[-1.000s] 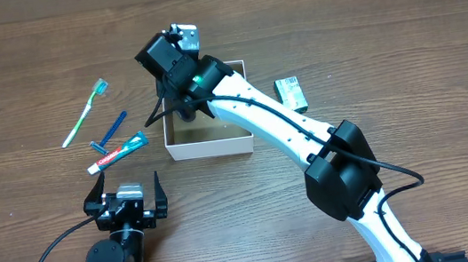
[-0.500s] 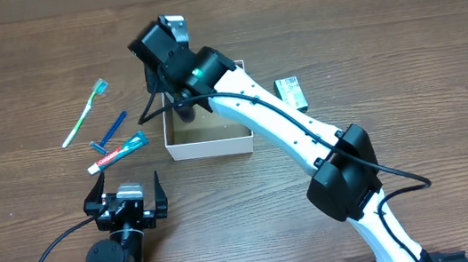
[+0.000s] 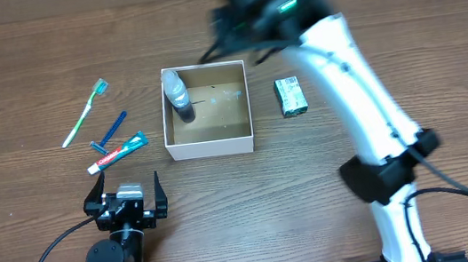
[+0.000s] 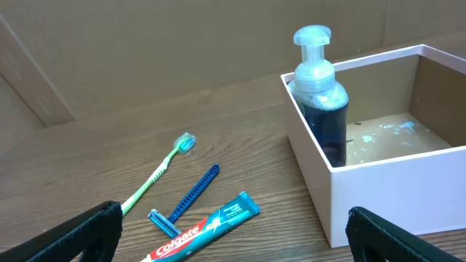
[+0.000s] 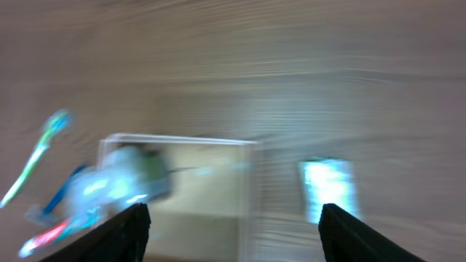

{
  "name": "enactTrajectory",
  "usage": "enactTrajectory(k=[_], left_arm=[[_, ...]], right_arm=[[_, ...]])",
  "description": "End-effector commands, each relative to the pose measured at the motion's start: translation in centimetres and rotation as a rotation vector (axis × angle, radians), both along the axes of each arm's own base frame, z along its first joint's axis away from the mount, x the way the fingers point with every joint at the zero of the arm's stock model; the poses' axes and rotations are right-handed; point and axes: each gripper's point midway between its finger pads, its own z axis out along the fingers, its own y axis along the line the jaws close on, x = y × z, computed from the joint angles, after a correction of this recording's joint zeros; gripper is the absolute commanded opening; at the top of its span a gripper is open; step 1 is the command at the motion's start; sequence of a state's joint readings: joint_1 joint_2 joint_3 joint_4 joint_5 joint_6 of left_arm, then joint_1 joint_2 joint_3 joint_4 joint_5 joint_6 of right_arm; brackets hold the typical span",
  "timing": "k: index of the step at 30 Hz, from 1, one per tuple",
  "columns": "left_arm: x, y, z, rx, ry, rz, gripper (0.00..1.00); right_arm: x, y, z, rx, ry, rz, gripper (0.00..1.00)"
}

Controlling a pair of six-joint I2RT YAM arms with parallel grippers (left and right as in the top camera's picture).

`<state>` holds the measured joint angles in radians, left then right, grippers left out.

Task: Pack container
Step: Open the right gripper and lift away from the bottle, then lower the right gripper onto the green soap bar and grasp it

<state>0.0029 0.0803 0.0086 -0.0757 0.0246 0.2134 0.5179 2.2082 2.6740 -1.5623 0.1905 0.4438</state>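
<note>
Pump bottle [image 3: 179, 96] in container [image 3: 211, 148]; packet [image 3: 290, 94] right.

You are looking at a robotics lab bench: a left arm [image 3: 115, 257] and a right arm [image 3: 365, 106] stand mounted at the near edge of a wood-grain desk [image 3: 18, 50], with a black cable [image 3: 45, 255] trailing from one base. Plain brown cardboard sheets [image 4: 145, 51] wall off the far side. A toothbrush [image 3: 84, 113], razor [image 3: 110, 128] and toothpaste tube [image 3: 118, 151] lie spread like test props beside a white-walled container [image 3: 212, 146].
</note>
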Motion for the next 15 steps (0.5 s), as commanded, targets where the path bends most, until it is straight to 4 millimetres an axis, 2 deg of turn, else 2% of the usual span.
enactTrajectory(k=[1, 3, 6, 10, 13, 15], left_arm=[[0.0, 0.4, -0.1, 0.009, -0.002, 0.015, 1.0], [0.0, 0.4, -0.1, 0.009, -0.002, 0.015, 1.0], [0.0, 0.4, -0.1, 0.009, -0.002, 0.015, 1.0], [0.0, 0.4, -0.1, 0.009, -0.002, 0.015, 1.0], [0.0, 0.4, 0.0, 0.009, -0.003, 0.015, 1.0], [0.0, 0.4, -0.1, 0.009, -0.002, 0.015, 1.0]], right_arm=[[0.9, -6.4, -0.9, 0.001, 0.085, -0.065, 0.78], [1.4, -8.0, -4.1, 0.029, 0.181, -0.039, 0.79], [1.7, -9.2, -8.0, 0.044, 0.269, -0.019, 0.79], [0.4, -10.1, -14.6, 0.015, 0.404, 0.031, 0.79], [-0.8, -10.3, -17.9, -0.005, 0.465, 0.053, 0.82], [-1.6, -9.8, -19.2, 0.014, 0.496, 0.098, 0.83]])
